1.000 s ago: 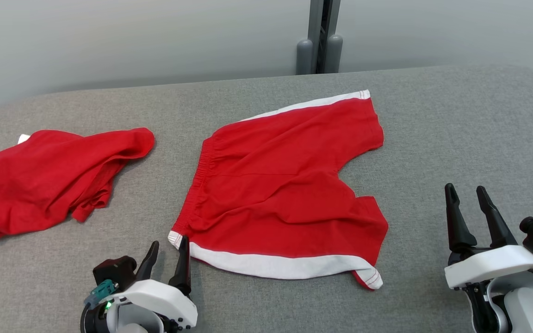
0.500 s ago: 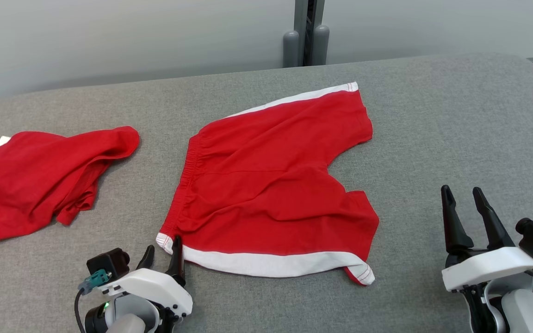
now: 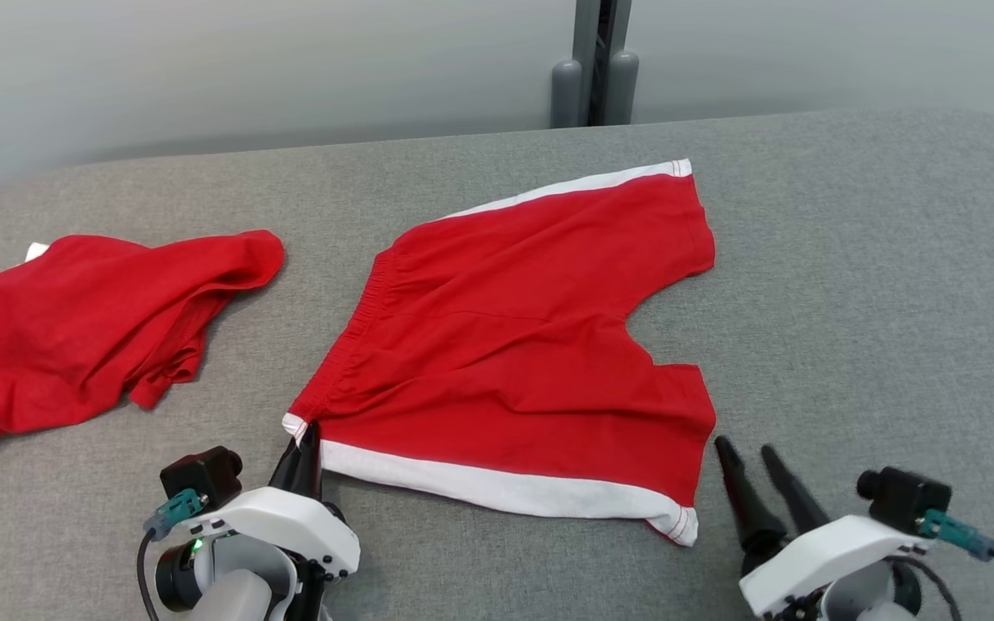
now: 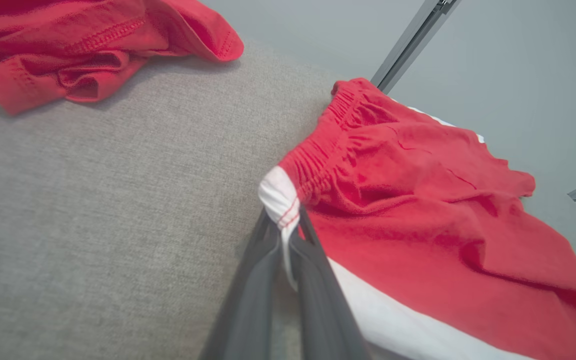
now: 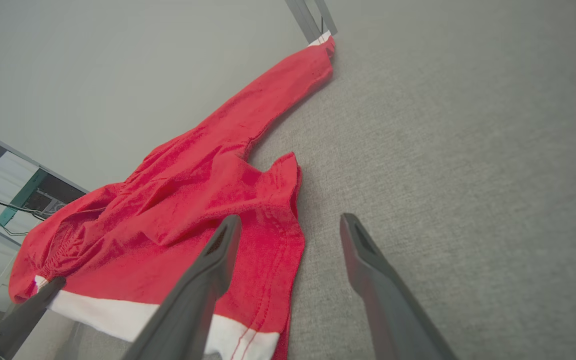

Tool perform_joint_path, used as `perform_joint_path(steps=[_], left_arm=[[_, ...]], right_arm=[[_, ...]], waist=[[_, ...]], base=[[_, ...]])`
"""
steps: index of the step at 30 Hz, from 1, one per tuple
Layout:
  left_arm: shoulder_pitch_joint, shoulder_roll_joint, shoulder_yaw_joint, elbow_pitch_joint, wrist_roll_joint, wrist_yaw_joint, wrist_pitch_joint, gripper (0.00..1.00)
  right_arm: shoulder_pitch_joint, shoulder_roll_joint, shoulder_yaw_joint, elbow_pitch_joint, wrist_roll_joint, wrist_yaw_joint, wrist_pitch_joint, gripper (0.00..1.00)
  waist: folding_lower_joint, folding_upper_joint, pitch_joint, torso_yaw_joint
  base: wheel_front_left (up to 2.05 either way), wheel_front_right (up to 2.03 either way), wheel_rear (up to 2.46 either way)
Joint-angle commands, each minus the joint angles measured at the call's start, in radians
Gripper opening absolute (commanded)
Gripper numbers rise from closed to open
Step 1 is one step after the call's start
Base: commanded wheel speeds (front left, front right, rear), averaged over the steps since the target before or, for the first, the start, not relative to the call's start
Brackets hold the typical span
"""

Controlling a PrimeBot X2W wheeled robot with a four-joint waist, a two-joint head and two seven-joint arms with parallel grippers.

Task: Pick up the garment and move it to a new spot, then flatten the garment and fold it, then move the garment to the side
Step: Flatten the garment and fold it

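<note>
Two red garments lie on the grey fabric tabletop [image 3: 877, 285]. By my reading the red shorts [image 3: 514, 345] with white trim are the task's garment. They lie spread flat around its middle, white-banded hem toward the near edge. A crumpled red garment [image 3: 74, 336] sits by the left edge. The left gripper [image 3: 307, 435] is pinched closed on the shorts' near-left corner, where waistband meets white band. The right gripper [image 3: 745, 447] hovers with jaws apart, holding nothing, just beside the near-right hem corner. The cloth looks light and limp and will likely sag, so that stitched corner seems the matching hold.
</note>
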State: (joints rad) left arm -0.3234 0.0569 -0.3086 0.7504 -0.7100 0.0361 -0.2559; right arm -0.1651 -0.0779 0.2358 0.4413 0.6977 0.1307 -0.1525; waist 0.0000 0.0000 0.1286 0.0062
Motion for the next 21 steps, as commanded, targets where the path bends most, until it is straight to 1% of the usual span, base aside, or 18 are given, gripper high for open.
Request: perform_joint_path(steps=[1, 6, 14, 20, 21], left_arm=[[0.005, 0.011, 0.001, -0.009, 0.012, 0.004, -0.006, 0.00], [0.012, 0.010, -0.002, -0.026, 0.025, 0.010, -0.009, 0.00], [0.028, 0.009, -0.003, -0.036, 0.031, 0.015, -0.009, 0.00], [0.035, 0.008, -0.002, -0.036, 0.031, 0.015, -0.009, 0.00], [0.036, 0.007, -0.002, -0.036, 0.031, 0.015, -0.009, 0.00]], right_arm=[[0.017, 0.002, 0.018, 0.013, 0.032, 0.000, 0.024, 1.00], [0.031, 0.014, 0.068, 0.045, 0.091, 0.000, 0.090, 1.00], [0.051, 0.015, 0.138, 0.060, 0.126, 0.000, 0.157, 1.00], [0.060, 0.003, 0.156, 0.044, 0.140, 0.000, 0.186, 1.00], [0.062, 0.002, 0.157, 0.042, 0.143, 0.000, 0.187, 0.79]], waist=[[0.0000, 0.0000, -0.003, 0.008], [0.0000, 0.0000, -0.006, 0.020], [0.0000, 0.0000, -0.018, 0.030], [0.0000, 0.0000, -0.027, 0.031], [0.0000, 0.0000, -0.028, 0.032]], base=[[0.00, 0.00, 0.00], [0.00, 0.00, 0.00], [0.00, 0.00, 0.00], [0.00, 0.00, 0.00], [0.00, 0.00, 0.00]])
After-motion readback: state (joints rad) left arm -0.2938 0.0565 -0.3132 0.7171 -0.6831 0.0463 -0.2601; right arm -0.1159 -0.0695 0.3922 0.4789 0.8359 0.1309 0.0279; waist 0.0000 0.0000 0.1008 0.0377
